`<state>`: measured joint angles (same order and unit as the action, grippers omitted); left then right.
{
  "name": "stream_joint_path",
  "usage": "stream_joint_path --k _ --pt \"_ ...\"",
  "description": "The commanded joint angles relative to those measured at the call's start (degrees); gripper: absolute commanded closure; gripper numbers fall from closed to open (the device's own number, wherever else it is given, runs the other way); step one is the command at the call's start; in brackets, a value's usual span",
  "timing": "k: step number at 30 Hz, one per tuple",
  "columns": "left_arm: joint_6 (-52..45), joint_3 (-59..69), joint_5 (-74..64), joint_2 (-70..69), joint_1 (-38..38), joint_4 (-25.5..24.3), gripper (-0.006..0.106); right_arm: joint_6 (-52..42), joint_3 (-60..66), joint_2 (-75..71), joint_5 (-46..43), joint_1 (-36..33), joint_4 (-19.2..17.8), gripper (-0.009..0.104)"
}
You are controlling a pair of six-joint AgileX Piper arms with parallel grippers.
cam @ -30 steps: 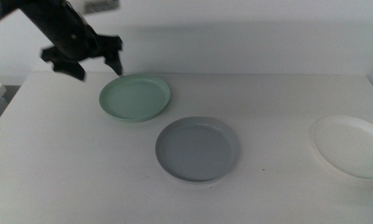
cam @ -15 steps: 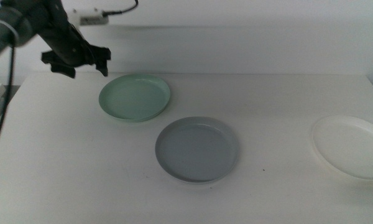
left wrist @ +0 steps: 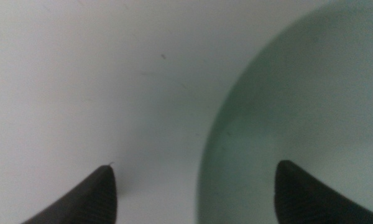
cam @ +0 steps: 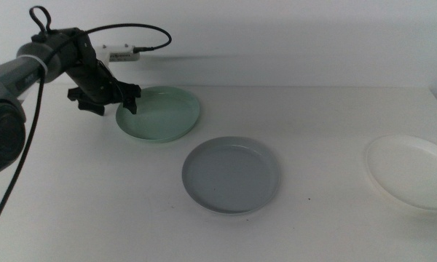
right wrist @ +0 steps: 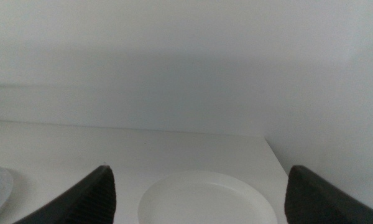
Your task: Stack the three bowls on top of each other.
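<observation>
We find the mint green bowl (cam: 159, 113) resting upright and level on the white table (cam: 80, 196), hollow facing up; being round, it shows no long axis. We take it as our landmark. The light grey bowl (cam: 231, 174) lies just beside it on the near right, also upright, with a narrow strip of table between the two rims. The white bowl (cam: 411, 170) lies well apart, far to the right of the green one and partly cut by the picture edge; the right wrist view shows the same white bowl (right wrist: 206, 198) flat on the table. None of the three is stacked.

The left gripper (cam: 109, 103) stands low at the green bowl's left rim. Its jaws are spread wide and hold nothing. In the left wrist view one jaw hangs over the bare table outside the mint green bowl (left wrist: 298, 118), the other over its hollow, so the rim runs between them. We cannot tell whether either jaw touches the bowl.

Compared with half a second ago, the left gripper has dropped from above and in front of the bowl's left side down to rim height. The three bowls have not moved.

The right gripper (right wrist: 199, 186) waits short of the white bowl, jaws wide apart and empty.
</observation>
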<state>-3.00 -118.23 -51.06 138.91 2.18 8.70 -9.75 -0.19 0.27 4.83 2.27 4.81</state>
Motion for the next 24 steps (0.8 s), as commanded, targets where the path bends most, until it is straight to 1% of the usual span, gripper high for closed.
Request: stream_joint_path --k 1,3,4,6,10,11,16,18,22,24 --pt "-1.6 -0.5 -0.3 0.7 -0.4 2.5 0.023 -0.3 0.2 -0.3 -0.6 0.3 -0.1 0.011" --pt "-2.6 -0.5 -0.6 0.8 -0.4 3.3 0.034 -0.3 0.2 -0.3 -0.6 0.3 -0.1 0.011" --pt "-2.7 -0.5 -0.6 0.8 -0.4 3.3 0.042 -0.3 0.2 -0.3 -0.6 0.3 -0.1 0.011" --pt "-2.7 -0.5 -0.9 0.8 -0.5 3.3 0.06 -0.3 0.2 -0.3 -0.6 0.3 -0.1 0.011" --pt "-2.7 -2.4 -3.9 0.5 -0.8 3.7 0.101 -0.3 0.2 -0.3 -0.6 0.3 -0.1 0.011" --pt "-2.7 -2.7 -4.5 -0.1 -1.1 3.9 0.102 -0.3 0.2 -0.3 -0.6 0.3 -0.1 0.011" --pt "-2.7 -1.6 -5.2 -6.8 -2.2 4.0 0.102 -0.3 0.2 -0.3 -0.6 0.3 -0.1 0.011" --pt "-3.0 1.2 -4.7 -11.6 -2.8 5.9 0.102 -0.3 0.2 -0.3 -0.6 0.3 -0.1 0.011" --pt "-4.5 13.9 0.9 -23.7 -1.9 10.2 0.102 -0.3 0.2 -0.3 -0.6 0.3 -0.1 0.011" --pt "-4.5 19.9 2.7 -29.2 -0.5 10.4 0.102 -0.3 0.2 -0.3 -0.6 0.3 -0.1 0.011"
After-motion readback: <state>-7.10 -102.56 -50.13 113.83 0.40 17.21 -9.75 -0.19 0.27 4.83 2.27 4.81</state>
